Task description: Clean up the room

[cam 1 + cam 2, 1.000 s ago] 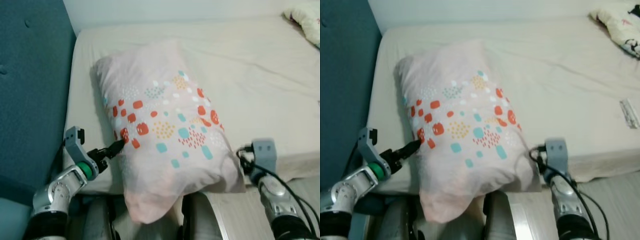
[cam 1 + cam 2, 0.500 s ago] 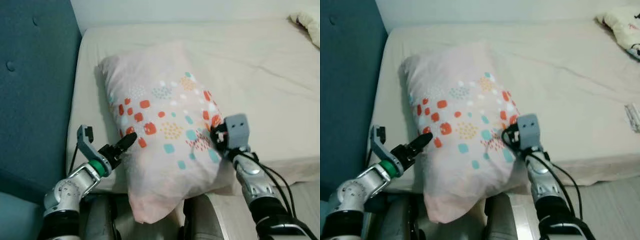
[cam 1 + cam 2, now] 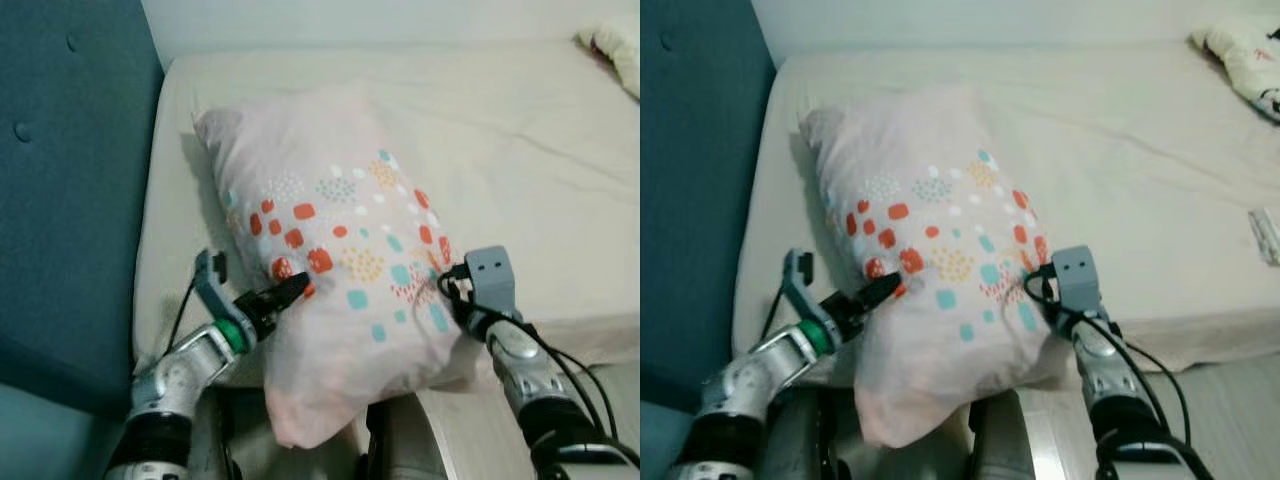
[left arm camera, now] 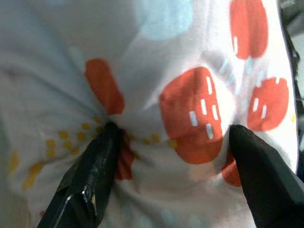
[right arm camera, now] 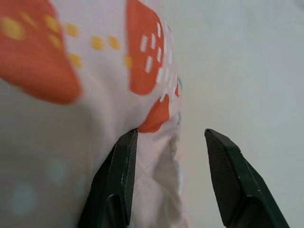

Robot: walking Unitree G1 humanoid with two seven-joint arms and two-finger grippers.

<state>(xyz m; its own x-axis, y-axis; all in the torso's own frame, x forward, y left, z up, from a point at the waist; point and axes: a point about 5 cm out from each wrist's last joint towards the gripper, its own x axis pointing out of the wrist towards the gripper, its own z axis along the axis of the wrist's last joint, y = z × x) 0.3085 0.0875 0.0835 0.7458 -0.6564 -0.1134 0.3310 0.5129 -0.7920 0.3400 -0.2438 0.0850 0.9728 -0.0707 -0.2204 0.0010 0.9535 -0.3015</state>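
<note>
A pale pink pillow (image 3: pixel 340 250) with red, teal and yellow spots lies on the bed, its near end hanging over the mattress edge. My left gripper (image 3: pixel 293 290) is at the pillow's left side. In the left wrist view this gripper (image 4: pixel 173 130) is open, with both black fingers (image 4: pixel 90 180) pressed into the fabric. My right gripper (image 3: pixel 443 287) is at the pillow's right edge. In the right wrist view it (image 5: pixel 171 133) stands open, with the pillow's seam between its fingers (image 5: pixel 118 180).
The cream mattress (image 3: pixel 520 150) stretches away to the right. A teal padded headboard (image 3: pixel 70 180) stands along the left. A crumpled cloth (image 3: pixel 1245 55) lies at the far right corner, and a small flat object (image 3: pixel 1265 235) near the right edge.
My left gripper has moved right and pushed into the pillow's side. My right gripper rose from beside the bed to the pillow's right edge. The pillow shifted slightly.
</note>
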